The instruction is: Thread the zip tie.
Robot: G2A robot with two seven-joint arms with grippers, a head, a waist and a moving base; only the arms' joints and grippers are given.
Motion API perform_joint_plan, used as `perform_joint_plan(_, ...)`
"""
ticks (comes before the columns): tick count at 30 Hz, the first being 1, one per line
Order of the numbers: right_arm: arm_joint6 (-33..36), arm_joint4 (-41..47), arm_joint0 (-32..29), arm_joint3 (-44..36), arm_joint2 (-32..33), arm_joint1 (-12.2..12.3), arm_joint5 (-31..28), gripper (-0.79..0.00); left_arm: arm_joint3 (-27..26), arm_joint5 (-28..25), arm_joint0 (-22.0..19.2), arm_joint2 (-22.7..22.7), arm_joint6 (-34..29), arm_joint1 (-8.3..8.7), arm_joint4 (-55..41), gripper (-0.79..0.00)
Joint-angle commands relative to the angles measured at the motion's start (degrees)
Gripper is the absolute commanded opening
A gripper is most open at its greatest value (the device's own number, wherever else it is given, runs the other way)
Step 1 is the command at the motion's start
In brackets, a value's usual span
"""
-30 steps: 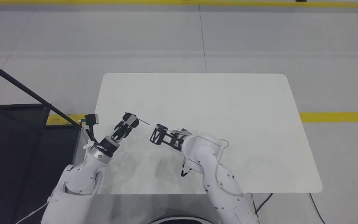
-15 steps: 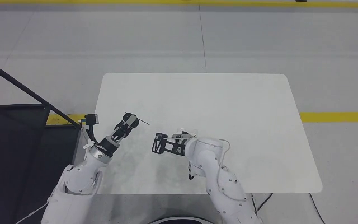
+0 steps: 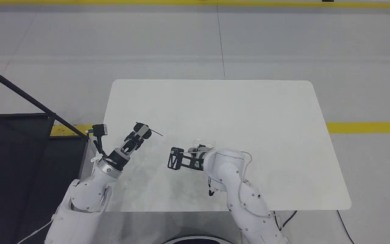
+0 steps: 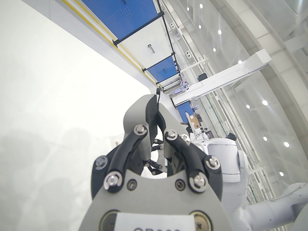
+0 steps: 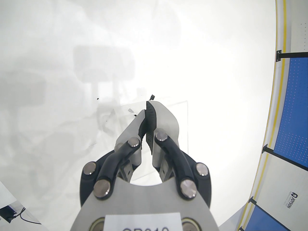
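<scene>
Pale grey floor (image 3: 183, 43) w/ yellow lines (image 3: 359, 127) past the far and right sides of a white worktop (image 3: 268, 122) w/ rounded corners. A dark, black-framed panel (image 3: 24, 158) stands off the worktop's left edge. The left wrist view looks up at a high white ceiling (image 4: 252, 5) w/ rows of lights, plus blue wall panels (image 4: 108, 3).

Left arm (image 3: 91, 189) comes in over the near-left corner, angled toward the far-right. The left gripper (image 3: 144, 129) is tilted upward just inside the left edge, approx halfway btwn near and far edges. Its pads are pressed together on the zip tie (image 3: 156, 132), a thin black strip poking past the tips toward the worktop's ctr.

Right arm (image 3: 234, 183) bends in from the near edge, wrist turned toward the left edge. The right gripper (image 3: 172, 159) sits left of ctr, closer to the near edge, apart from the left gripper and the tie. Its pads meet at the tips. A tiny black bit (image 5: 152, 96) shows at those tips; can't tell what it is or whether it's pinched. A faint outline of a clear flat sheet (image 5: 182, 116) lies on the worktop below that gripper.
</scene>
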Motion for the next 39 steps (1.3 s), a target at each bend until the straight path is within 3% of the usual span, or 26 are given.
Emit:
perform_joint_plan(1,-0.1,0.2,0.0,-0.1,0.1,0.2,-0.1,-0.785,0.0,0.0,0.0,0.0,0.0,0.0,0.0,-0.785)
perform_joint_plan(23,-0.5,2.1,-0.2,-1.2,-0.1,1.9,-0.5,-0.785,0.0,0.0,0.0,0.0,0.0,0.0,0.0,-0.785)
perform_joint_plan(29,-0.8,2.6,0.0,-1.4,-0.3,2.4,-0.8,-0.702,0.0,0.0,0.0,0.0,0.0,0.0,0.0,-0.785)
perform_joint_plan(39,-0.5,3.5,0.3,-1.3,-1.0,3.0,-0.5,-0.683,0.0,0.0,0.0,0.0,0.0,0.0,0.0,-0.785)
